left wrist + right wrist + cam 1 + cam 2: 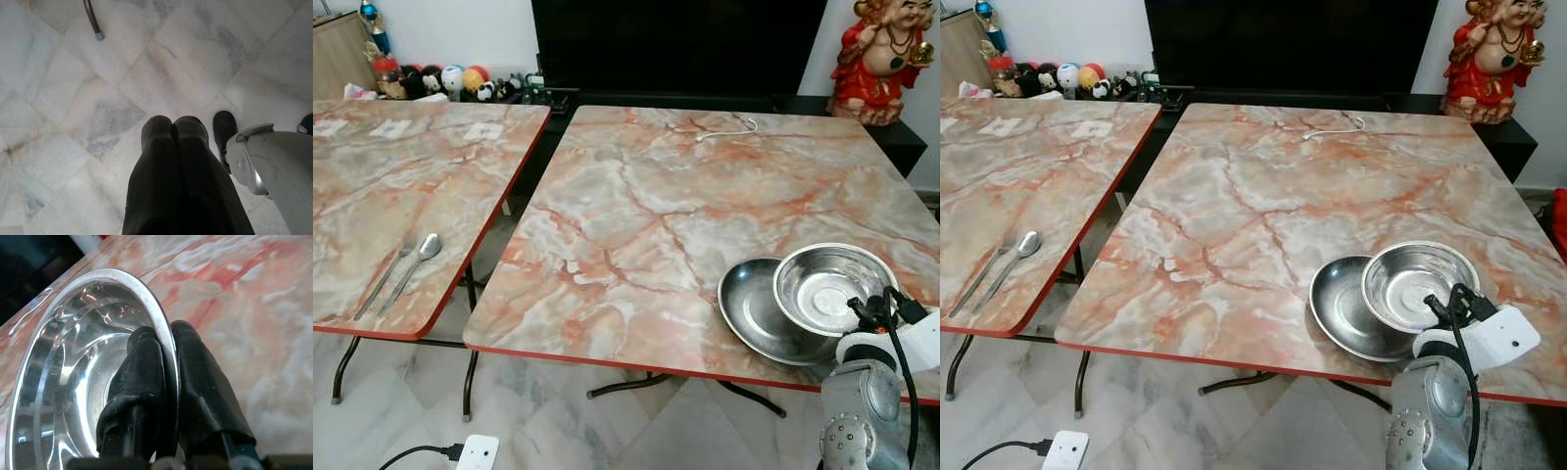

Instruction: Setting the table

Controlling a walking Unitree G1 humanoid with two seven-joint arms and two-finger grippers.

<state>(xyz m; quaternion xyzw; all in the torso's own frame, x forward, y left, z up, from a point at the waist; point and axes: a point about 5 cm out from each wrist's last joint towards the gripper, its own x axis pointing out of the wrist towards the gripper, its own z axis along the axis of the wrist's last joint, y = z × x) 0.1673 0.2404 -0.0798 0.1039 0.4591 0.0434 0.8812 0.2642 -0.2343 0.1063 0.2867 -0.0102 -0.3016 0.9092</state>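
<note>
Two head cameras look forward and down over the same marble tabletop [705, 215]; the right wrist camera sits very close behind its claw [166, 357] at the bowl [88, 372], while the left wrist camera faces the floor [73, 98] beyond its claw [172, 128].

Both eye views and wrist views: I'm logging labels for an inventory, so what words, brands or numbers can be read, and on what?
None can be read.
Steel bowl, pinched at its rim by the right gripper: no marking.
Steel plate: none.
Spoon: too small to tell.
White papers on the far table: blurred.
</note>
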